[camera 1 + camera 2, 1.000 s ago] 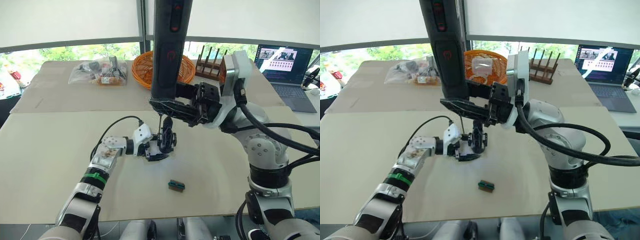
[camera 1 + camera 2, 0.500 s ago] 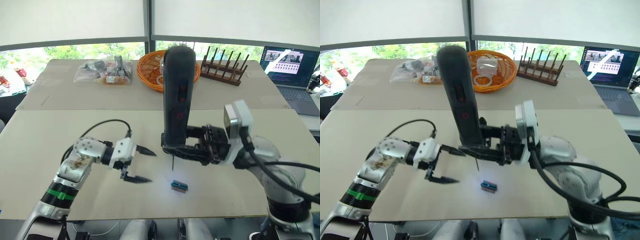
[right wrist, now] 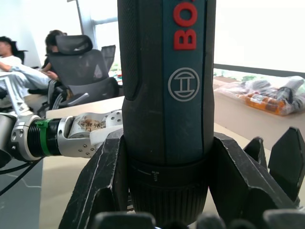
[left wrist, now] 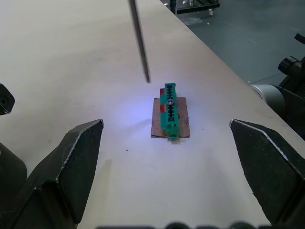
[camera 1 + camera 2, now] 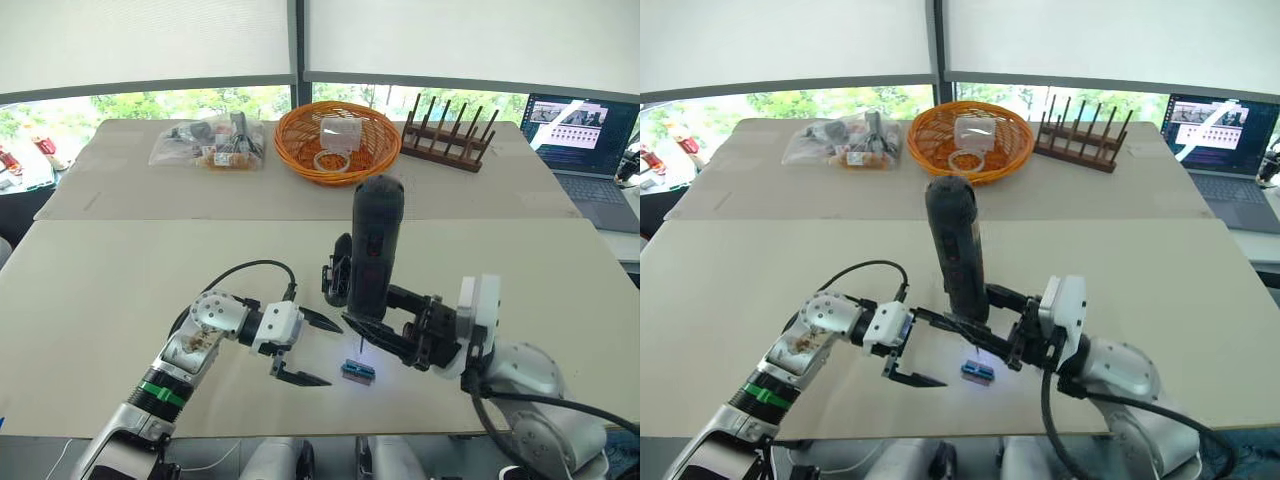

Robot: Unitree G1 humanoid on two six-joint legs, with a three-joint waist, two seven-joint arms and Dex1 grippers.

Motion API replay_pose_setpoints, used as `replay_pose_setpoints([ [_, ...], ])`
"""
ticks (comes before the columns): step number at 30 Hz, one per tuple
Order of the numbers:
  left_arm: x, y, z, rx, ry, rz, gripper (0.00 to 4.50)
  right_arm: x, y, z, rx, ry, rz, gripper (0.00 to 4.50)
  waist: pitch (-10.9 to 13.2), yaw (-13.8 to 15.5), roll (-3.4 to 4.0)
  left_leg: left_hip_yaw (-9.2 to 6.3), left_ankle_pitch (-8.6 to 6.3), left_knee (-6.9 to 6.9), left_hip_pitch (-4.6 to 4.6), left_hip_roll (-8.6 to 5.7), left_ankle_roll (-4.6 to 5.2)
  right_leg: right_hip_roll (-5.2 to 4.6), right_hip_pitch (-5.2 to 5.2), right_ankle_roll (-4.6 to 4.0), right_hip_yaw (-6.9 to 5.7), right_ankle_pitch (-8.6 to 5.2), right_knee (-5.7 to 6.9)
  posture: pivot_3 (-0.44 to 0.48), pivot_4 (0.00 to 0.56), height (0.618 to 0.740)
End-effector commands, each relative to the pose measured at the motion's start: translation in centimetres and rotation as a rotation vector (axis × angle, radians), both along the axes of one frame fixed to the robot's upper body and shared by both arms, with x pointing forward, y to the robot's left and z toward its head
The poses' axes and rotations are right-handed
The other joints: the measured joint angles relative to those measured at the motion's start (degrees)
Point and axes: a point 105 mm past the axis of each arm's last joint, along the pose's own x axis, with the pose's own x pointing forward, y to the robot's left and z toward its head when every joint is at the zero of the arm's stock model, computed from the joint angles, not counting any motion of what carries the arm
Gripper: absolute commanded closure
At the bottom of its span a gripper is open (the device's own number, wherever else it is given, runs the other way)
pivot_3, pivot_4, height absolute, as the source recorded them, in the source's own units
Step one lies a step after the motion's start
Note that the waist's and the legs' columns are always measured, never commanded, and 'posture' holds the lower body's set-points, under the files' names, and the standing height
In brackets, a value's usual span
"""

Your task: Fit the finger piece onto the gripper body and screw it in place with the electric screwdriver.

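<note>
Left gripper (image 5: 303,349) wide open, holding nothing, hovering low over the table (image 5: 100,290) just left of the small green block (image 5: 357,372). The block lies flat on the table, lit by white light. Right gripper (image 5: 385,335) clamped around the electric screwdriver (image 5: 373,245), held upright, its bit tip just above and beside the block. Basket (image 5: 330,140), wooden rack (image 5: 447,140), laptop (image 5: 580,130) at the far side.
</note>
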Motion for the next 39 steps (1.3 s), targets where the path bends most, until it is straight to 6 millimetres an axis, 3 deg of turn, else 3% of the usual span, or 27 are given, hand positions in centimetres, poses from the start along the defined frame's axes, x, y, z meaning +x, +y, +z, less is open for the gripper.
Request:
replay_pose_setpoints([
  [1,0.0,-0.2,0.5,-0.001,-0.036,-0.025,0.00,-1.0,0.2,1.7,0.030,-0.141,-0.008,2.59,0.00,-0.06,0.00,0.00,0.00,0.00,0.04,0.00,0.00,0.01,0.02,0.00,0.01,0.00,0.00,0.000,0.150,0.740],
  [39,-0.3,-0.3,0.3,0.014,-0.069,-0.064,0.00,-2.1,0.4,-0.5,0.021,-0.066,0.043,2.59,0.00,0.07,0.00,0.00,0.00,-0.02,0.14,0.01,0.00,0.02,0.10,0.00,0.05,-0.02,0.01,0.000,0.150,0.740],
])
